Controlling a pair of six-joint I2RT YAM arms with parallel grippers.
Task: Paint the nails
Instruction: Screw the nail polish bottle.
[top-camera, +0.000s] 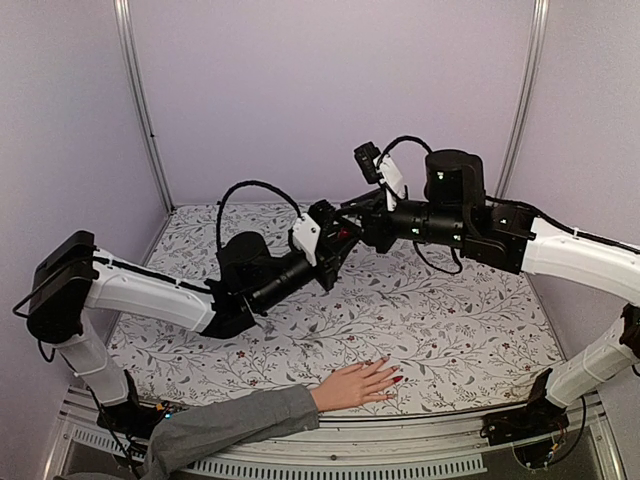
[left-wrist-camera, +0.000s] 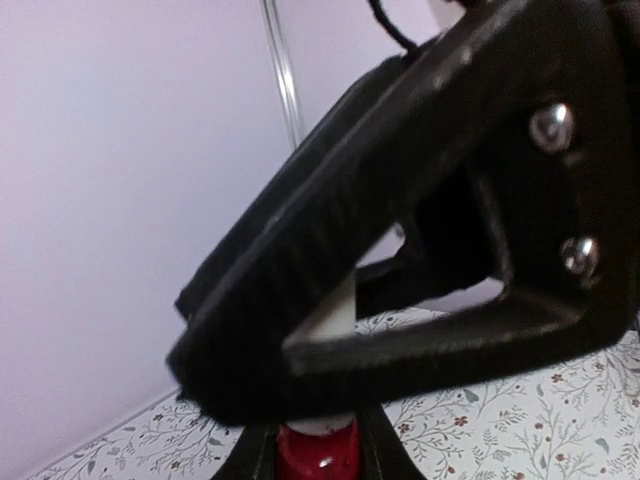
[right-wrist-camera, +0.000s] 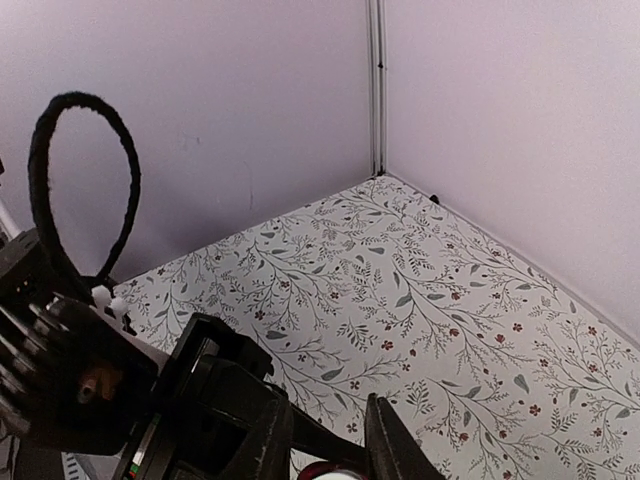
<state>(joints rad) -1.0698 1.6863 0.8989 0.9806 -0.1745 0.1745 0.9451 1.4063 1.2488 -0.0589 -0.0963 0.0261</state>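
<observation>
1. Nails (top-camera: 398, 380) – tiny ovals on the fingertips of a pale hand (top-camera: 352, 386), which lies flat at the near edge of the tabletop (top-camera: 450, 330), a little right of centre, fingers pointing right. A soft grey sleeve (top-camera: 235, 425) trails off to the near left.
2. Progress, as judged: at least a few fingertips show glossy red, so some painting appears done. The nails are too small to count, so how many remain bare cannot be told.
3. Left end effector (left-wrist-camera: 320, 440) – closed tight on a small red bottle (left-wrist-camera: 315, 462), held in mid-air over the tabletop's centre, well apart from the hand.
4. Right end effector (right-wrist-camera: 330, 445) – its black ribbed fingers stand about the bottle's white cap (left-wrist-camera: 338, 318). Whether they grip the cap cannot be told.
5. Step in hand, as judged: work at the cap – no brush is over the nails now.
6. Materials: smooth glossy bottle, matte plastic cap, hard black fingers with bright screws, a tabletop cloth printed with fine leafy sprigs and small red flowers.
</observation>
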